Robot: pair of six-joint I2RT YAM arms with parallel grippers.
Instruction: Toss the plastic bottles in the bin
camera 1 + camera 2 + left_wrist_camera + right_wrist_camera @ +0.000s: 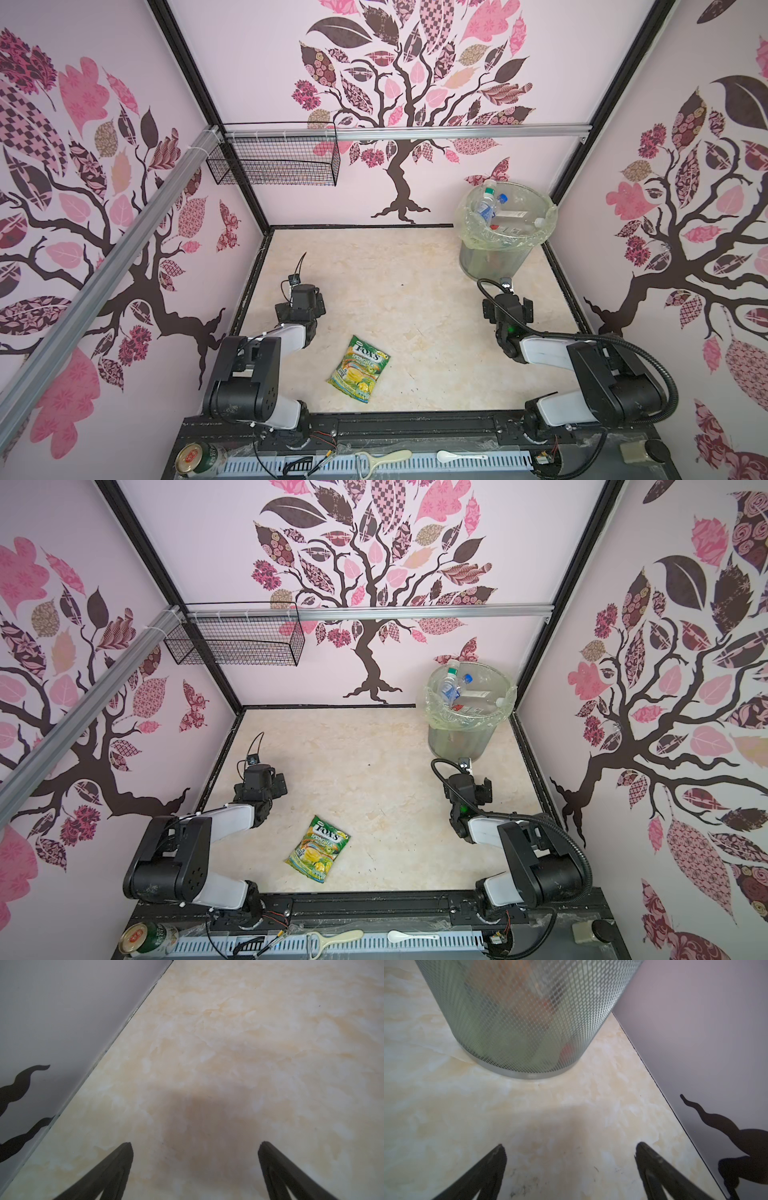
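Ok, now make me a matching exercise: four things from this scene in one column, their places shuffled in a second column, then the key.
Things
1. candy bag
2. wire basket
3. bin
4. metal can

Places
A. stands in the far right corner of the table, with plastic bottles inside
B. lies on the front ledge, off the table, at the left end
C. lies flat on the table, front middle
D. hangs from the rail on the back wall, at its left end

Pairs: 1-C, 2-D, 3-A, 4-B
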